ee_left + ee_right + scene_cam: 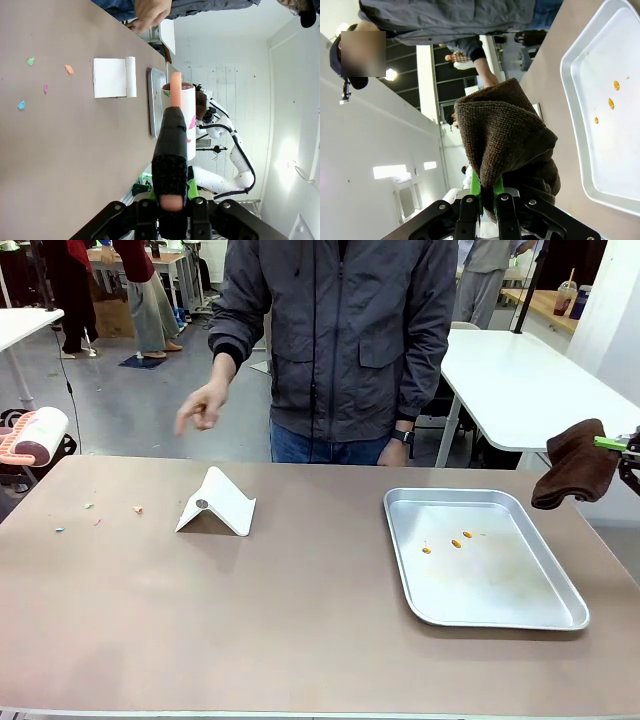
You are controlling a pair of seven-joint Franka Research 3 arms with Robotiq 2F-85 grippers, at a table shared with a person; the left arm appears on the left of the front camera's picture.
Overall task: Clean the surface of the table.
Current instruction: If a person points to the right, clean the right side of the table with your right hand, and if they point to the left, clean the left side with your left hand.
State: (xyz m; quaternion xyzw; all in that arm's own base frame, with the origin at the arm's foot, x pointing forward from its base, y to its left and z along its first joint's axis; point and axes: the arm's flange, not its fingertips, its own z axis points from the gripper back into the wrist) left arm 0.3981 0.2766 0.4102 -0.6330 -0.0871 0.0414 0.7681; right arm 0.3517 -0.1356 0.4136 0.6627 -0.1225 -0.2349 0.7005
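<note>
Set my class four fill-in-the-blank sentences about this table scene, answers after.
The right gripper has its jaws shut on a brown ____.
The left gripper has its jaws shut on a lint ____.
The orange crumbs lie in the metal ____.
Small coloured scraps lie on the ____.
Answers: cloth; roller; tray; table.

The left gripper (170, 202) clamps a pink-handled white lint roller (181, 117); the right gripper (487, 195), held aloft, pinches a brown woven cloth (505, 135).

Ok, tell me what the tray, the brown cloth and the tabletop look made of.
The tray: likely aluminium or steel, dull silver sheen, raised rim. The brown cloth: looped, towel-like weave, probably cotton or microfibre. The table: matte taupe top, seemingly laminate; no grain shows.
</note>
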